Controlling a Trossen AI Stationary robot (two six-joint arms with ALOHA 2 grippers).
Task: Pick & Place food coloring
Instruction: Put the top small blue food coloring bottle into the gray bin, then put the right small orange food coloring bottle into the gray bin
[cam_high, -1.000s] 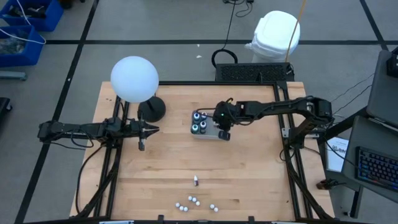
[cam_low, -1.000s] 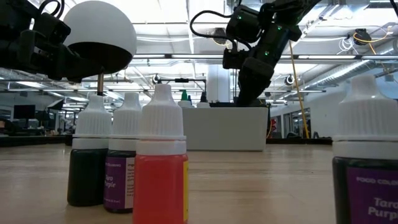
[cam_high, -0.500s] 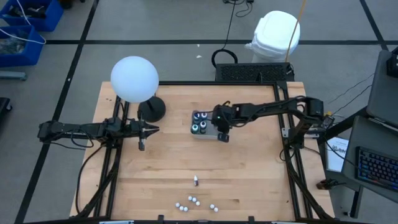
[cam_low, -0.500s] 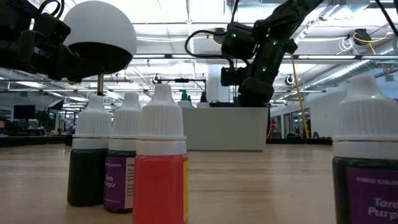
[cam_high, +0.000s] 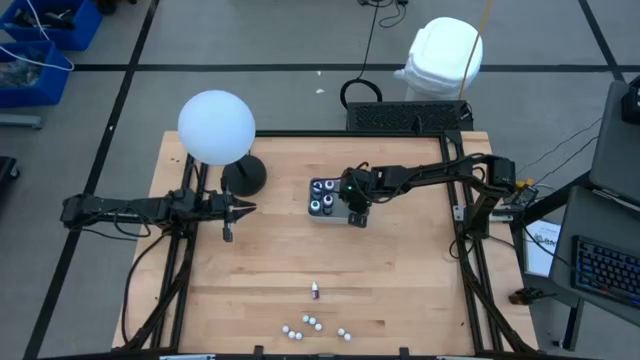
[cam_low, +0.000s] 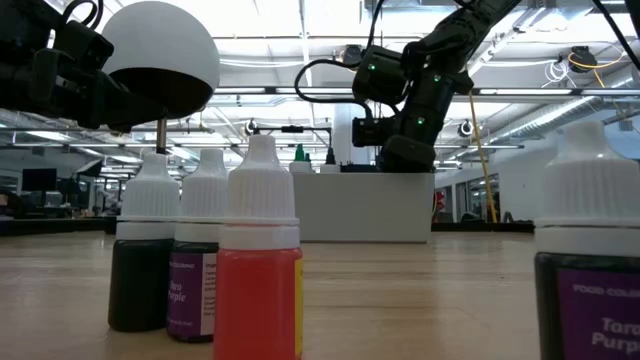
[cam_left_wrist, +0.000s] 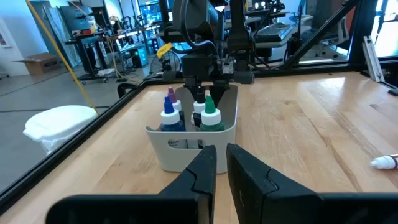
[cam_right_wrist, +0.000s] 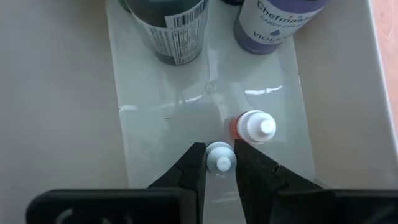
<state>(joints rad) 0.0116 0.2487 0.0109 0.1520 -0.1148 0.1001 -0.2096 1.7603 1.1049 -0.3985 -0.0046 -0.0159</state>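
A grey tray (cam_high: 330, 217) stands mid-table with larger dark bottles (cam_left_wrist: 210, 117) in its left end. My right gripper (cam_right_wrist: 221, 149) slants down into the tray, part open around a tiny white-capped food coloring vial (cam_right_wrist: 221, 159). A second vial with red liquid (cam_right_wrist: 255, 127) stands upright on the tray floor just beside it. More vials (cam_high: 312, 324) stand on the table near its front edge, and one (cam_high: 315, 290) lies alone. My left gripper (cam_high: 240, 208) waits level at the table's left, shut on nothing. My right gripper has the vial's white cap (cam_right_wrist: 221, 163) between its two fingers (cam_right_wrist: 194, 165), coming from above on a steep slant. The vial stands upright inside the tray. Its body is hidden under the cap, so I cannot tell whether its base rests on the tray floor.
A white globe lamp (cam_high: 216, 126) on a black base (cam_high: 245, 177) stands at the far left of the table. In the low view, several vials (cam_low: 258, 290) stand close in front of the camera. A vial (cam_left_wrist: 385, 163) lies on the wood in front of the tray.
My right gripper has gone down into the tray to the vial and shifted a little toward the table's left. The bottles in the tray and the vials on the table have stayed put.
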